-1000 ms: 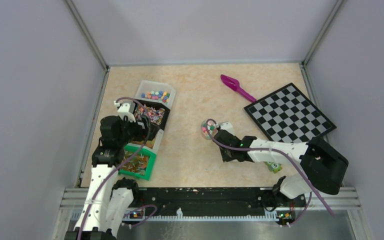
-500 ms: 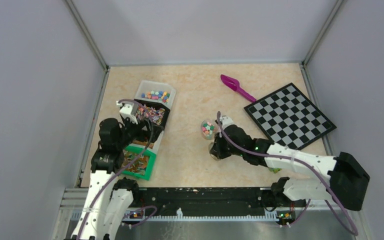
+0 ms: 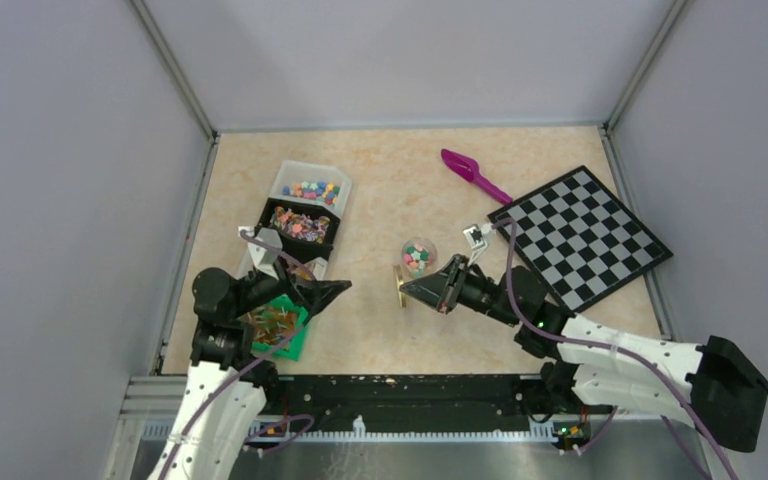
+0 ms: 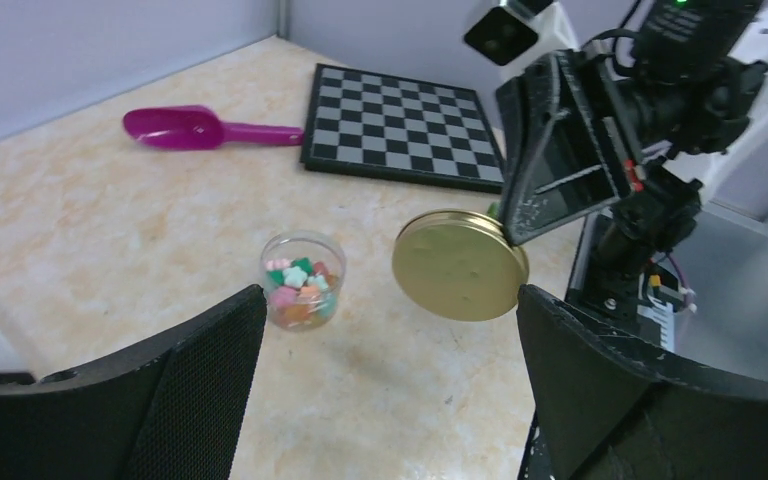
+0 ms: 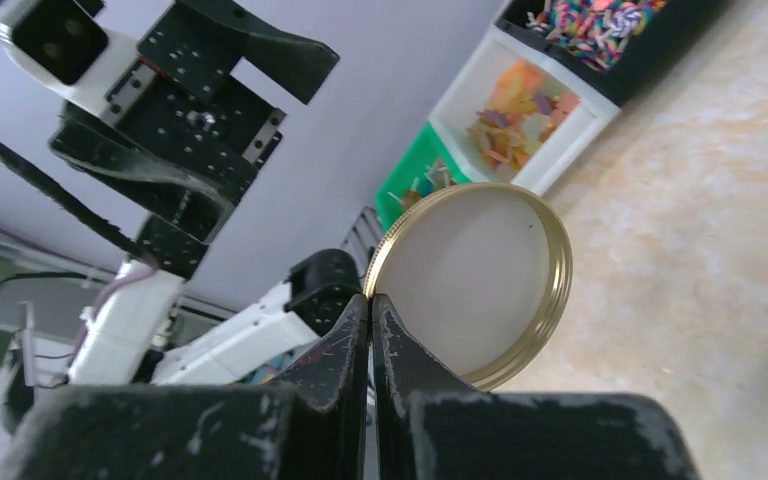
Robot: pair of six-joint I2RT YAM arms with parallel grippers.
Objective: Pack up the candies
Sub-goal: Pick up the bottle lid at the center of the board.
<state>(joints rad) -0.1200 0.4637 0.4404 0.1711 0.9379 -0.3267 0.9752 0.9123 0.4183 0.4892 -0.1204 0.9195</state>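
The candies (image 3: 417, 258) fill a small clear open jar (image 4: 303, 281) at mid-table; more candies (image 3: 310, 188) lie in a clear bin at the back left. My right gripper (image 3: 408, 288) is shut on the rim of a round gold lid (image 5: 475, 280), holding it on edge above the table, just in front of the jar. In the left wrist view the gold lid (image 4: 460, 264) hangs to the right of the jar. My left gripper (image 4: 390, 300) is open and empty, pointing at the jar and the gold lid from the left (image 3: 335, 290).
A row of bins stands at the left: a black bin (image 3: 300, 225), a white bin (image 5: 520, 105) and a green bin (image 3: 278, 328). A magenta scoop (image 3: 472, 172) lies at the back, with a checkerboard (image 3: 580, 235) at the right.
My right gripper has risen from the table and turned the gold lid up on edge. My left gripper has swung from over the bins towards the middle.
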